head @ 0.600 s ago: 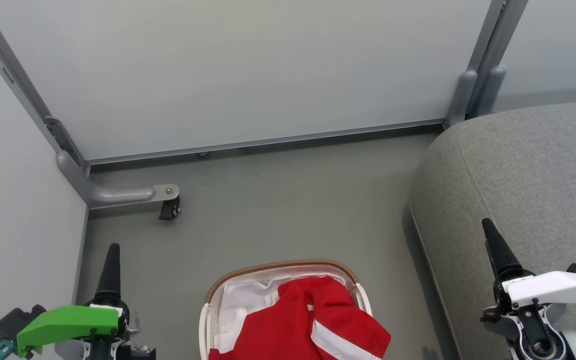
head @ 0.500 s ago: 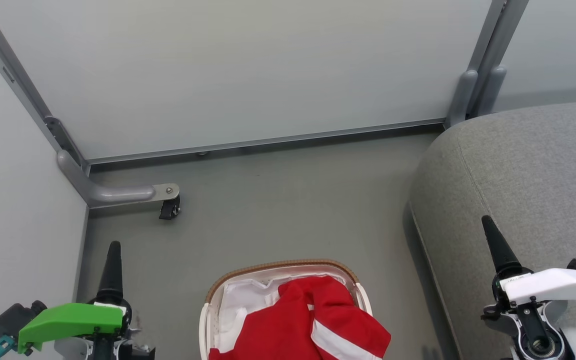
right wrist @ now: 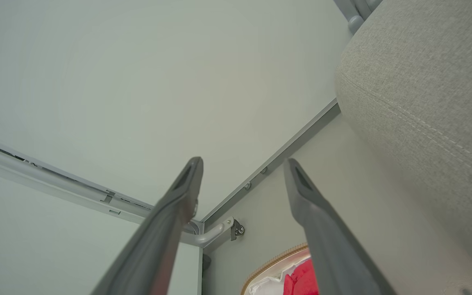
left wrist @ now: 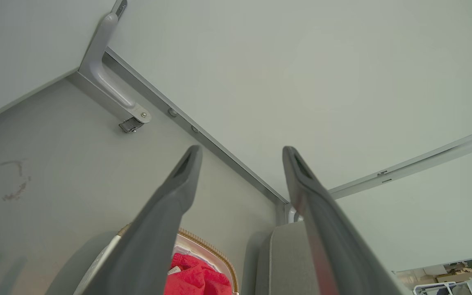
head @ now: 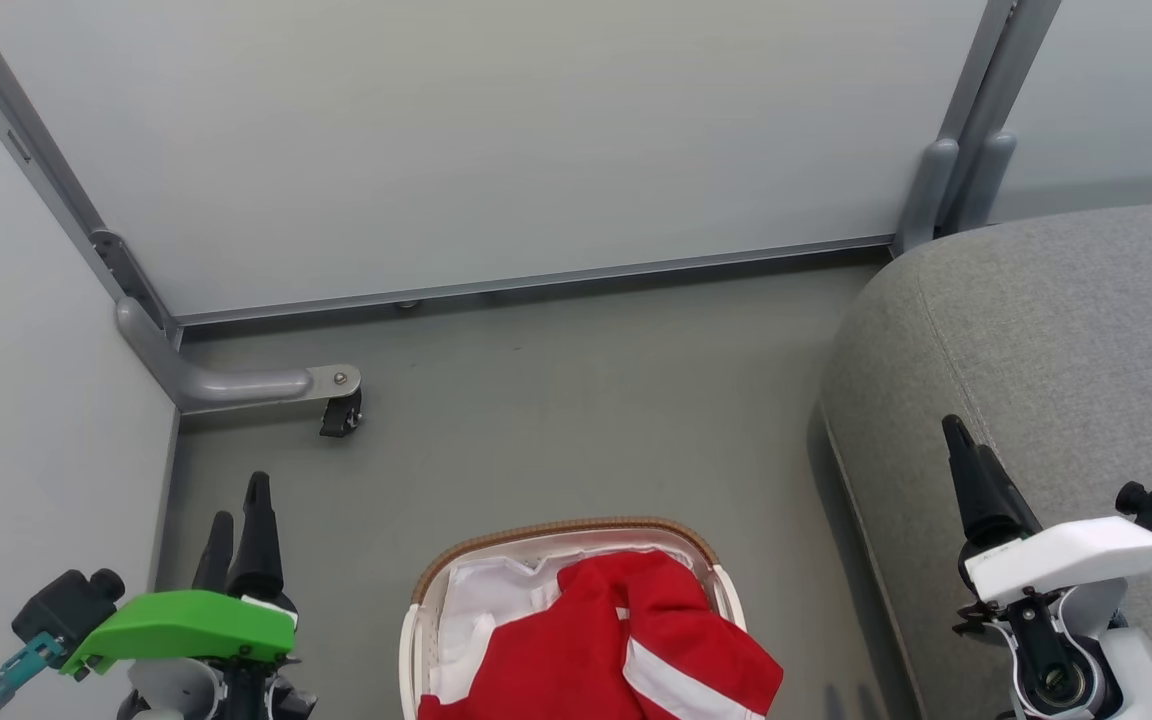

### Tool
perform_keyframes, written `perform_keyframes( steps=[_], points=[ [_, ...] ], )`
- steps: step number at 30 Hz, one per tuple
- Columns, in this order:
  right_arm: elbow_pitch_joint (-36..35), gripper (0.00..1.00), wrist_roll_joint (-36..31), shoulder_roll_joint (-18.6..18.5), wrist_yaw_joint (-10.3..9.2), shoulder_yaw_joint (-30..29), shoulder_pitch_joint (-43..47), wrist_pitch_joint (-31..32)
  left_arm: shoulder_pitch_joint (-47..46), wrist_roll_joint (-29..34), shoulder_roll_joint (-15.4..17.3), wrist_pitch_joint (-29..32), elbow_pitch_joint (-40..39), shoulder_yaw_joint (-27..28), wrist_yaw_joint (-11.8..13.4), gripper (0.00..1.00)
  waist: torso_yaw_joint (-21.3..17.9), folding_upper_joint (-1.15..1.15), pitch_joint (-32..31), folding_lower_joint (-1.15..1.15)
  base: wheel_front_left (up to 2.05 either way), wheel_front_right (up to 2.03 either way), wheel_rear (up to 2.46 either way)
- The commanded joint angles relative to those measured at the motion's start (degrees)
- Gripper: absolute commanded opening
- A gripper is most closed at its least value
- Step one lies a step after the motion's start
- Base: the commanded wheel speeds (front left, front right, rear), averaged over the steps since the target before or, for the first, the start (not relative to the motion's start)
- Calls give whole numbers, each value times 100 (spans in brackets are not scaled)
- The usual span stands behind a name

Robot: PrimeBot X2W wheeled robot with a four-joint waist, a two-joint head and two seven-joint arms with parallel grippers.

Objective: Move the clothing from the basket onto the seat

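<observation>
The red clothing [head: 616,650] with white stripes lies heaped in the cream basket [head: 561,532], over its white liner [head: 481,595], at the bottom middle of the head view. The grey seat [head: 1056,330] fills the right side. My left gripper [head: 239,500] stands open at the lower left, beside the basket and above the floor. My right gripper [head: 968,445] is open at the lower right, over the seat's front edge. The left wrist view shows the clothing [left wrist: 195,278] and basket rim [left wrist: 215,250] below its open fingers [left wrist: 178,192]. In the right wrist view the seat [right wrist: 424,82] lies to the right of open fingers [right wrist: 180,196].
Pale partition panels [head: 496,130] close off the back and left. A grey bracket foot with a black caster [head: 338,412] juts onto the floor at the left. Grey floor [head: 576,400] lies between basket, panels and seat.
The left gripper has turned so both fingers show apart. The right gripper has shifted slightly left and up. Clothing and basket have not moved.
</observation>
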Motion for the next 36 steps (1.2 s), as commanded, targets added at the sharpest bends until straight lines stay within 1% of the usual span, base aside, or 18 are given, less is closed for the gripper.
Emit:
perform_keyframes(
  steps=[1, 16, 36],
  points=[
    [-57, 100, -222, -72, 2, 41, -174, -72, -173, 251, 63, -65, -46, -35, 47, 100, 0, 0, 2, 0, 0, 0, 0],
    [50, 100, -1411, -151, 2, 251, -276, -356, -211, 1445, 92, -349, 101, -254, 166, 100, 17, 0, 15, 0, 0, 0, 0],
    [258, 100, -2840, -131, 3, 283, -307, -679, -146, 2809, 194, -671, 270, -524, 411, 100, 41, 0, 7, 0, 0, 0, 0]
  ],
)
